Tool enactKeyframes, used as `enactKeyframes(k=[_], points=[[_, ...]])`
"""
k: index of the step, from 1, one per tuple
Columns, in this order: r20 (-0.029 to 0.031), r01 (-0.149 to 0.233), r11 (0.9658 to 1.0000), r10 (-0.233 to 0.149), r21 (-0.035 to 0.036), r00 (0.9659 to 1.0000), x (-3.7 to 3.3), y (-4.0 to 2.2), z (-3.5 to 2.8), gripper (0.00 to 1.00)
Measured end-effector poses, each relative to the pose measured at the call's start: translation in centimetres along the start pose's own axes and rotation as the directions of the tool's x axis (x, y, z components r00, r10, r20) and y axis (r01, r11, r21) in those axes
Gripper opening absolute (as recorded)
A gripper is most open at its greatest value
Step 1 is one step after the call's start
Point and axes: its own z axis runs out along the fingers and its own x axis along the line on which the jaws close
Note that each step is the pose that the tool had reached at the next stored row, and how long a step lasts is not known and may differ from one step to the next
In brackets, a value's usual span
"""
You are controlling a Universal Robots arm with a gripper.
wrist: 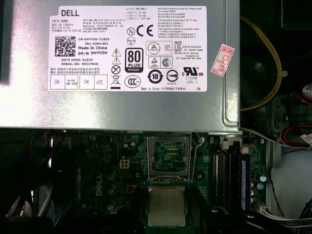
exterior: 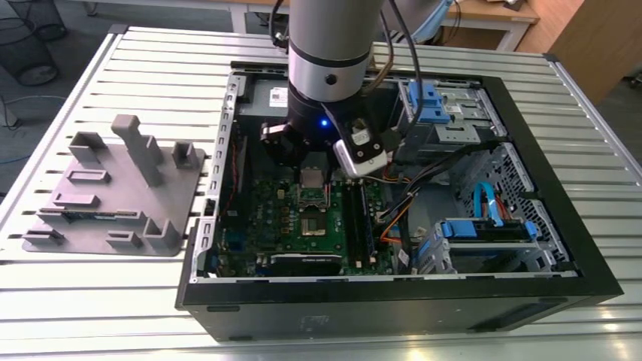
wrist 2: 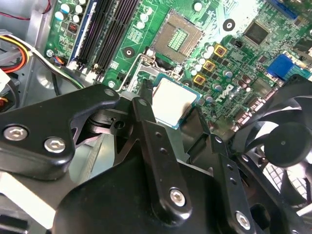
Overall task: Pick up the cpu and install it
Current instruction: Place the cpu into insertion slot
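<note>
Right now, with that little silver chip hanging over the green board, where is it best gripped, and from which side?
By two opposite thin edges, coming from above. The cpu is a flat square lying level, so probably only its rim offers purchase. The gripper holds it that way, fingers on either side.

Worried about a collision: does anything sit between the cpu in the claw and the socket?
Nothing visible does: the cpu, held in the claw, hangs beside the uncovered socket.

Tray (exterior: 108, 194) beside case (exterior: 401, 297) on table (exterior: 150, 60), cpu (wrist: 166, 205) near socket (wrist: 168, 156) inside case.
</note>
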Motion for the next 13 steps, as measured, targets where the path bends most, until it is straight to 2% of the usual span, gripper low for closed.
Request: enactKeyframes(k=[5, 13], points=[[0.0001, 0.0, 1.0, 0.0, -0.0001, 1.0, -0.01, -0.1, 0.86, 0.47], [0.0001, 0.0, 1.0, 0.0, -0.0002, 1.0, -0.02, -0.98, 1.96, 0.47]])
